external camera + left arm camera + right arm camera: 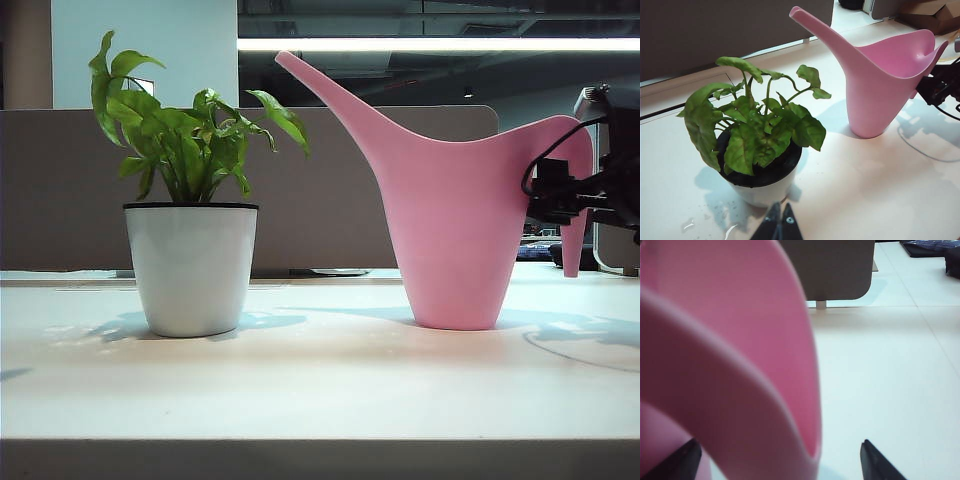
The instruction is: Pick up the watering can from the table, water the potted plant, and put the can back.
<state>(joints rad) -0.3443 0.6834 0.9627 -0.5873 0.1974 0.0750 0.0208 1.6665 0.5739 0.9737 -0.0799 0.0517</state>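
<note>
The pink watering can (455,220) stands upright on the table (320,390), its long spout pointing up toward the potted plant (190,250) in its white pot on the left. My right gripper (545,190) is at the can's curved handle (740,390), open, with one finger on each side of it and a gap to the handle on the side that shows clearly. My left gripper (780,214) hovers just in front of the potted plant (757,145), shut on nothing. It does not show in the exterior view. The left wrist view also has the can (880,85) and the right gripper (937,87).
A grey-brown partition wall (330,190) runs behind the table. Water drops (690,225) lie on the table beside the pot. A thin black cable (925,150) loops over the table near the can. A cardboard box (935,15) sits beyond the far edge.
</note>
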